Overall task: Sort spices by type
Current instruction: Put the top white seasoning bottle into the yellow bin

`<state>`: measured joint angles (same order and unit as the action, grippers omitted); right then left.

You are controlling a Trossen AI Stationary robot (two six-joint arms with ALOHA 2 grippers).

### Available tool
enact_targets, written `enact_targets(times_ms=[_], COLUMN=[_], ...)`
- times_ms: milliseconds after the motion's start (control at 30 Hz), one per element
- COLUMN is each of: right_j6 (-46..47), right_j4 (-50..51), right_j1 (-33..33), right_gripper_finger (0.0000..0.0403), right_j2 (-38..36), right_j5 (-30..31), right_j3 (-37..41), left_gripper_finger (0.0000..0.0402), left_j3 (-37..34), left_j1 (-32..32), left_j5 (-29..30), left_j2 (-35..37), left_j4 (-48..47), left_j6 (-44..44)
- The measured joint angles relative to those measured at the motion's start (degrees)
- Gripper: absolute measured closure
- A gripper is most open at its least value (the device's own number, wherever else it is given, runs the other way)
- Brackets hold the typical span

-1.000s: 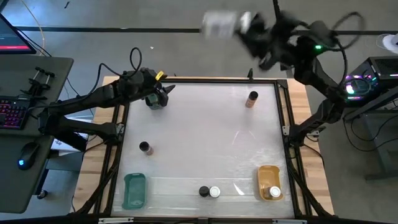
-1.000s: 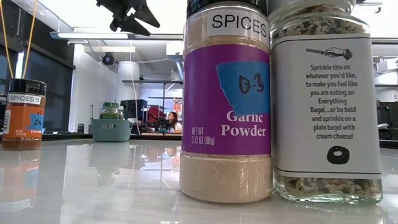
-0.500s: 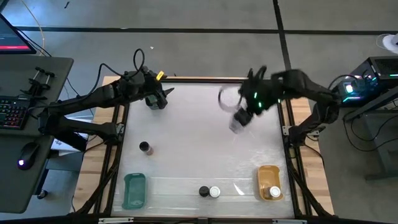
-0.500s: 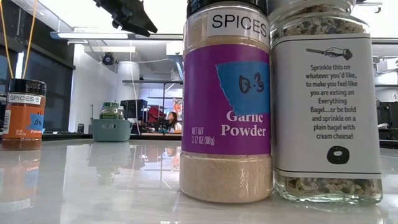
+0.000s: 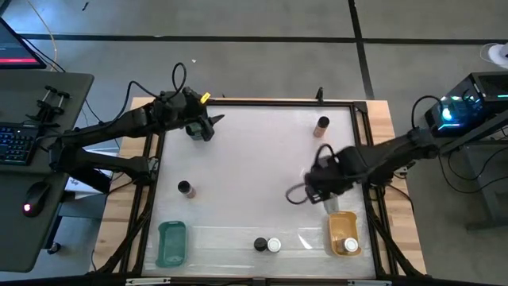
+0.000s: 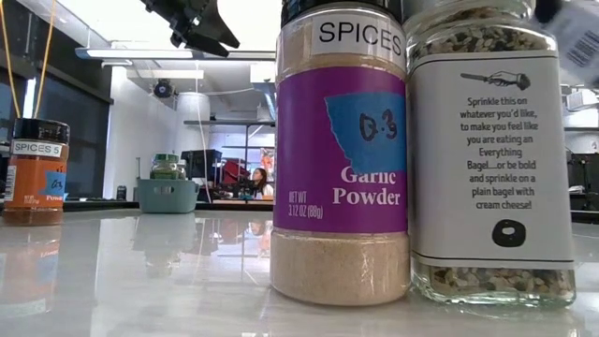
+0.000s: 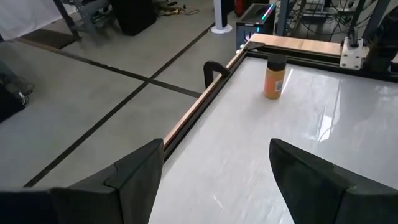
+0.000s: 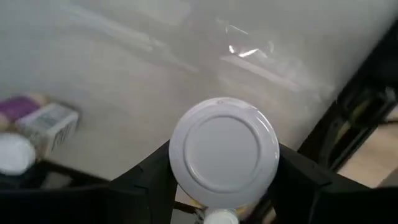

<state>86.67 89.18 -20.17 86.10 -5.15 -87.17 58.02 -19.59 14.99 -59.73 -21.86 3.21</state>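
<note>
My right gripper (image 5: 324,191) is shut on a white-lidded spice jar (image 8: 224,149) above the table's near right part, just beyond the orange tray (image 5: 343,232); the jar shows blurred in the low view (image 6: 576,33). The tray holds another white-lidded jar (image 5: 349,245). My left gripper (image 5: 208,123) hangs open and empty at the far left, over a green-lidded jar (image 5: 194,129). A black-lidded jar (image 5: 321,125) stands at the far right and another at the left. A black-lidded jar (image 5: 259,245) and a white-lidded jar (image 5: 275,245) stand at the near edge. My right gripper pinches the jar between its two fingers (image 8: 149,177), one on each side of the body just under the white lid (image 8: 224,149). The fingers point down from above. The lid faces up toward the wrist. The jar hangs upright, lifted clear of the table.
A teal tray (image 5: 171,242) lies at the near left corner. The table has a raised dark frame (image 5: 365,159) around it. A desk with a keyboard (image 5: 16,143) stands to the left. The middle of the white tabletop (image 5: 254,175) is bare.
My right gripper has swung with the white-lidded jar from high beyond the table's far right edge toward the near edge and down, and now hangs by the orange tray's far end.
</note>
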Motion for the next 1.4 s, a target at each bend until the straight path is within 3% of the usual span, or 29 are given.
enact_targets(times_ms=[267,433,500,600,933,1400], right_j6=[29.85,38.93,40.48,41.35,42.08,43.60], right_j4=[-2.01,-1.21,-0.83,-0.52,-1.64,-5.57], right_j1=[-19.46,-29.66,-31.88,-33.64,-34.62,-36.15], right_gripper_finger=[0.0207,0.0207,0.0207,0.0207,0.0207,0.0207], right_j2=[-4.32,-2.46,-1.17,1.62,9.28,12.25], right_j5=[6.74,14.37,14.11,12.14,15.26,15.42], right_j3=[6.04,6.20,6.57,7.56,10.55,10.53], left_gripper_finger=[0.0124,0.0124,0.0124,0.0124,0.0124,0.0124], left_j3=[0.00,0.00,0.00,0.00,0.00,0.00], left_j1=[0.00,0.00,0.00,0.00,0.00,0.00], left_j5=[0.56,0.58,0.58,0.61,0.67,0.67], left_j2=[0.01,-0.11,-0.23,-0.19,-0.19,-0.17], left_j4=[0.12,1.78,2.50,2.50,2.31,2.27], left_j6=[-2.10,-2.13,-2.14,-2.39,-3.02,-5.96])
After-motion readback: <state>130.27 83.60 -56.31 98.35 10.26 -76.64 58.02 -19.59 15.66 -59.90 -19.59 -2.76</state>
